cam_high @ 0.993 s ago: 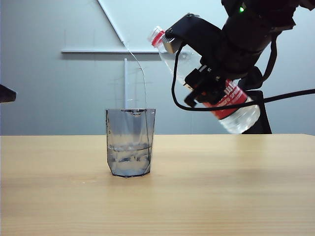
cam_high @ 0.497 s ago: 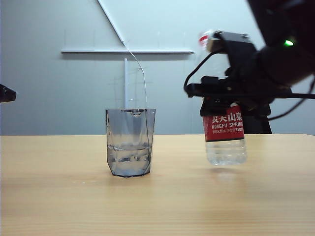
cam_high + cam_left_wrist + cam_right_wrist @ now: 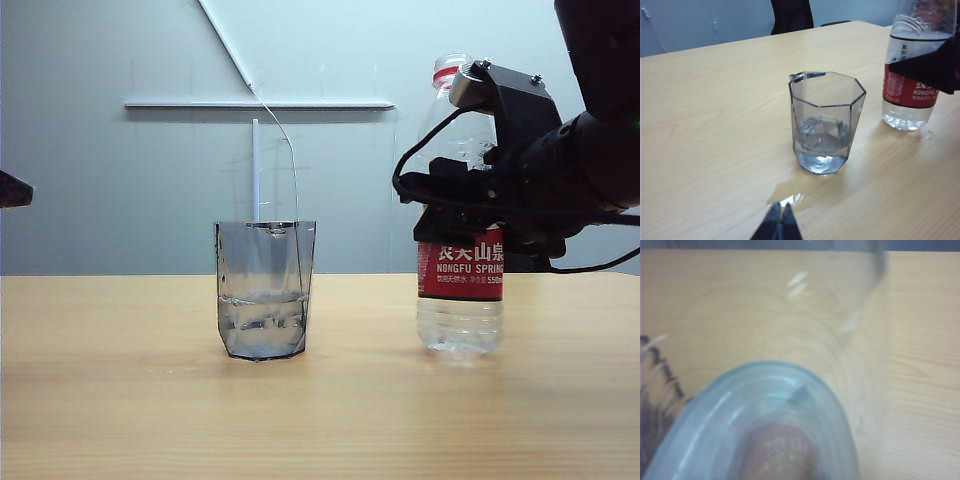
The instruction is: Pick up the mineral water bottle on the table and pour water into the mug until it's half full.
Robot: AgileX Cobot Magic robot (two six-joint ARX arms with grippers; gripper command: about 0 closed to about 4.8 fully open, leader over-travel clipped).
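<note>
In the exterior view the mineral water bottle (image 3: 461,270) is standing upright on the table (image 3: 320,400), well to the right of the mug (image 3: 265,290); it is showing a red neck ring, a clear body, a red label with white lettering and a little water at its base. The right gripper (image 3: 470,195) is wrapping around the bottle's middle just above the label, its black fingers closed on the plastic, and the arm behind it is running out of the picture at the right edge. The mug, a smoky-grey faceted tumbler, is holding water to less than half its height. In the left wrist view the mug (image 3: 825,125) is sitting in the middle of the table (image 3: 715,110) with a small puddle (image 3: 790,190) lying against its base, and the bottle (image 3: 912,75) is standing apart from it, its top cut off by the frame and part of its label covered by a dark finger. The left gripper (image 3: 779,220) is hovering at the near edge, well short of the mug, its two fingertips pressed together. In the right wrist view the bottle (image 3: 765,415) is filling the frame as a blurred pale ring with reddish colour inside, seen from above, and the right gripper's fingers are not showing clearly there.
</note>
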